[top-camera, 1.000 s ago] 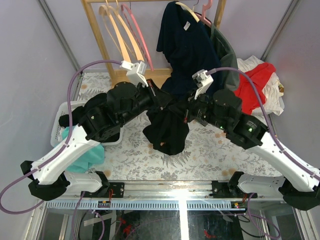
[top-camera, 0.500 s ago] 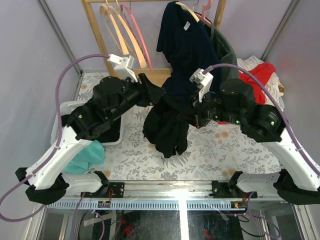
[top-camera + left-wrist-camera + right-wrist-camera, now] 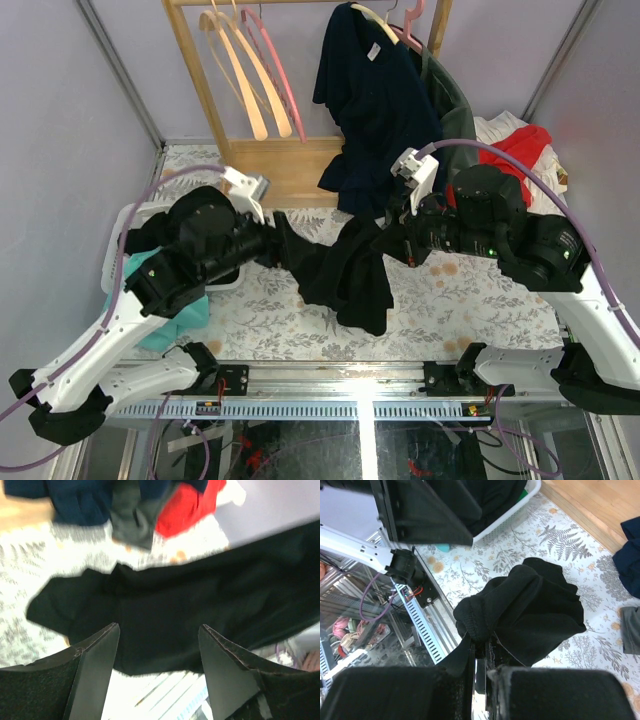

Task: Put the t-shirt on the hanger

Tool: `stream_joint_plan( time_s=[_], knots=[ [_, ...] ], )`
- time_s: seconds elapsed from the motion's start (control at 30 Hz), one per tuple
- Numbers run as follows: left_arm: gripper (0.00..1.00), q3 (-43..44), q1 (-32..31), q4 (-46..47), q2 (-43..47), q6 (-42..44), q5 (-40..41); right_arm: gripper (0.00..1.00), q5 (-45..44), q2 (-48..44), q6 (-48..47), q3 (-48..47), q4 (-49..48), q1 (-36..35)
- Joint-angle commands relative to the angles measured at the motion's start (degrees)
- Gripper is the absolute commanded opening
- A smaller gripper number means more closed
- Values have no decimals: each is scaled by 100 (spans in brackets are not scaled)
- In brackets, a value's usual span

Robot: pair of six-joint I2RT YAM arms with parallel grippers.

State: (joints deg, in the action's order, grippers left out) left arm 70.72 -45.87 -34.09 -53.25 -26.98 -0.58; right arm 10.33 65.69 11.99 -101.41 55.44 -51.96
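The black t-shirt hangs bunched over the middle of the table; its print does not show. My right gripper is shut on a ribbed edge of it, with the cloth drooping beyond the fingertips. The t-shirt fills the middle of the right wrist view. My left gripper is at the cloth's left end, and its jaws stand open. The t-shirt stretches across just past the fingertips, and nothing is pinched between them. The pink hanger hangs on the wooden rack at the back.
Cream hangers hang beside the pink one on the wooden rack. A navy t-shirt hangs at the back centre. A red garment lies at the back right. A white basket with dark and teal cloth stands on the left.
My left gripper has opened and let go of the t-shirt, dropping back towards the near left. The right gripper has kept its grip and shifted slightly right with the cloth.
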Motion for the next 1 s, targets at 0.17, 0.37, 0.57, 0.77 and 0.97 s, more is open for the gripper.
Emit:
stream_joint_plan(
  time_s=[0.17, 0.37, 0.57, 0.77, 0.97],
  knots=[
    [70, -1488, -493, 491, 932, -79, -915, 0, -876, 463, -121, -574, 247, 19],
    [71, -1900, -841, 496, 814, 152, -278, 0, -861, 872, -189, -831, 189, 39],
    [72, -2262, -966, 668, 445, 364, 181, 0, -804, 1027, -252, -1138, 299, 96],
    [73, -2488, -985, 1108, 256, 395, 102, 0, -764, 1069, -316, -1354, 453, 186],
    [73, -2468, -986, 1533, 159, 272, 777, 0, -654, 956, -329, -1273, 419, 225]
  ],
)
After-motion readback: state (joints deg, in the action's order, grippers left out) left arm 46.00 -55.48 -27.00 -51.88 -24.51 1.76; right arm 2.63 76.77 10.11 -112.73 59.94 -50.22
